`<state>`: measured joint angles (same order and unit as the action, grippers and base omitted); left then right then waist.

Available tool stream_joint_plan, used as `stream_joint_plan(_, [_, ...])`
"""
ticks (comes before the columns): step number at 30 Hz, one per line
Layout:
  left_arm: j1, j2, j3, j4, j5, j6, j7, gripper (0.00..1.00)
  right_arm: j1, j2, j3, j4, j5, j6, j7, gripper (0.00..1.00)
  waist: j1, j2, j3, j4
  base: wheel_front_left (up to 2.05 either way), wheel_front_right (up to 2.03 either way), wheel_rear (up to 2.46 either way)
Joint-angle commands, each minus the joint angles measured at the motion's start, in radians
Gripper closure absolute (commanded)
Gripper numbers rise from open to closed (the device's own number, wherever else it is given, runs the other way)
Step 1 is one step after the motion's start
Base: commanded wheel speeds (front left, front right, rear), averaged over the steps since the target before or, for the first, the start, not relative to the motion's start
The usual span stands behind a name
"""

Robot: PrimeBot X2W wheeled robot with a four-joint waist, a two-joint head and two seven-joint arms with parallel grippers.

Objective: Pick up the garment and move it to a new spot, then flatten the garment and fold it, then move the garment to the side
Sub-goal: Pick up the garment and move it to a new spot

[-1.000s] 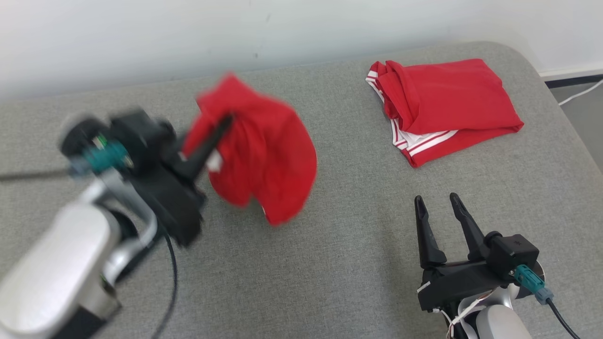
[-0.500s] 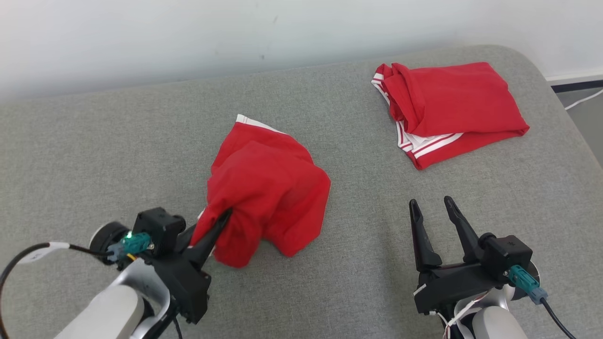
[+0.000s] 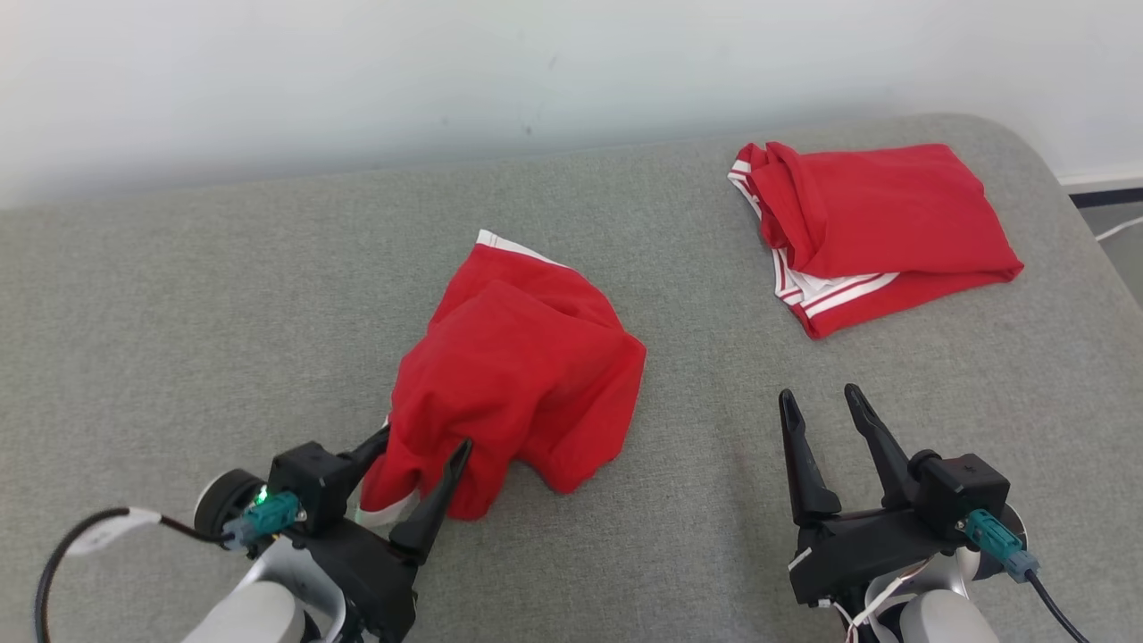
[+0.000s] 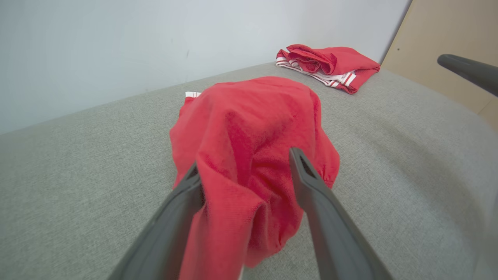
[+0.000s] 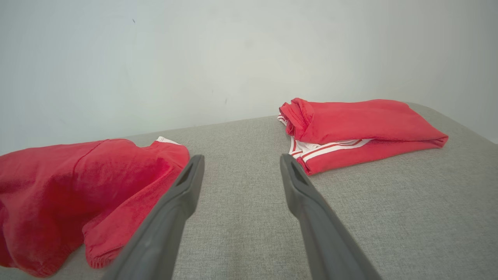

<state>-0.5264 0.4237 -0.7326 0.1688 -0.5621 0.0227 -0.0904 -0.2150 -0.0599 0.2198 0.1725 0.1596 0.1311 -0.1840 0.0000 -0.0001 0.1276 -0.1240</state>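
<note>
A crumpled red garment point(image 3: 518, 375) with a white-striped hem lies in a heap on the grey padded surface point(image 3: 223, 313), left of the middle. My left gripper point(image 3: 424, 438) is at the heap's near edge and open. Its two fingers stand apart on either side of a fold of the cloth point(image 4: 249, 128), which bulges up between them. My right gripper point(image 3: 818, 393) is open and empty over bare surface at the lower right, apart from the garment point(image 5: 78, 179), which lies to the left of that gripper point(image 5: 242, 157).
A second red garment point(image 3: 880, 223) with white stripes lies folded at the back right point(image 5: 358, 128). A pale wall runs behind the surface. The surface's rounded right edge drops to a floor with a white cable point(image 3: 1121, 230).
My left gripper has come down from the air to the surface with the garment and opened its fingers. The heap now rests on the surface. The right gripper has stayed put.
</note>
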Motion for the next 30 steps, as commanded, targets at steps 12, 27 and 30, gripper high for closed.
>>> stream_joint_plan(12, [0.14,0.016,0.041,-0.103,0.026,0.14,-0.096,0.0,0.045,-0.005,-0.014,-0.008,0.01,-0.001,0.004,0.0,0.0,0.0001,-0.041,0.05,0.0,0.0,0.0])
stream_joint_plan(27, [0.278,0.026,0.042,-0.166,-0.008,0.21,-0.111,0.0,0.051,-0.002,-0.017,-0.015,0.013,-0.001,0.006,0.0,0.0,0.0001,-0.039,0.074,0.0,0.0,0.0])
stream_joint_plan(30, [0.291,0.018,0.031,-0.152,-0.01,0.204,-0.116,0.0,0.048,-0.001,-0.015,-0.017,0.012,-0.001,0.007,0.0,0.0,0.0001,-0.035,0.072,0.0,0.0,0.0])
